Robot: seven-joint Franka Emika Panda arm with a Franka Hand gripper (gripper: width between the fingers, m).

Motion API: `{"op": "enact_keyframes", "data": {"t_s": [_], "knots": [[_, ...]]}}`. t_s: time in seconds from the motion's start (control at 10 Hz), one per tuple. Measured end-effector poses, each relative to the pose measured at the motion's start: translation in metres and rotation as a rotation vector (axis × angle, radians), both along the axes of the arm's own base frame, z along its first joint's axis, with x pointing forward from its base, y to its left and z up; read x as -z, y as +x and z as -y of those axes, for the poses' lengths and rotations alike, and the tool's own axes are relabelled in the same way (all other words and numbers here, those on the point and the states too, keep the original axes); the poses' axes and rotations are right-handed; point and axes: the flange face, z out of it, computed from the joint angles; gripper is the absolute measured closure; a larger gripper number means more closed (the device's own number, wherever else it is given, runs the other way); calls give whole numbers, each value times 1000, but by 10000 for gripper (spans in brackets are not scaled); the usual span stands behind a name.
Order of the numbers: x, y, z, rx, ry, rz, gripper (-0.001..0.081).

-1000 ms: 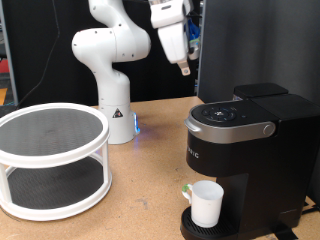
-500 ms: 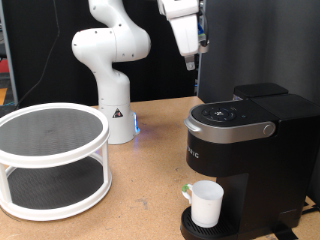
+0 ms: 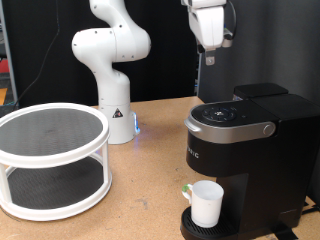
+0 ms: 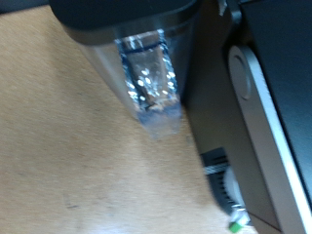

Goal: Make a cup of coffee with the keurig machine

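Exterior view: the white arm's two-finger gripper hangs high at about 12 o'clock above the tall boxy black Keurig machine, well clear of its top. Fingers point down; nothing shows between them. Whether they are parted or closed, cannot tell.

Silver-grey arched lid handle lies flat, so the lid looks down. Round top buttons untouched by the gripper.

Plain white ceramic mug stands upright on the round drip base under the spout, at roughly 6 o'clock from the gripper, well apart. Side handle visible at its left.

White two-tier round rack sits at 9 o'clock of the machine, on the brown tabletop.

Wrist view: blurred; table surface and the machine's dark edge, no fingertips resolved.

Handling judgement: mug is rigid, glazed, likely slick and breakable; rim wall is the probable grip. Lid handle is stiff, best taken at its arched front.
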Motion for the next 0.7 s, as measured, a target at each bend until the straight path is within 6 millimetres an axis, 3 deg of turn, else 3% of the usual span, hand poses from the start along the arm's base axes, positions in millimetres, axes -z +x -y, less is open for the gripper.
{"op": "enact_keyframes", "data": {"t_s": [0.1,0.4,0.7], "knots": [[0,14,-3,15,4,-66,3],[3,18,-5,-71,16,27,3],[3,34,-22,-186,-22,37,3]]}}
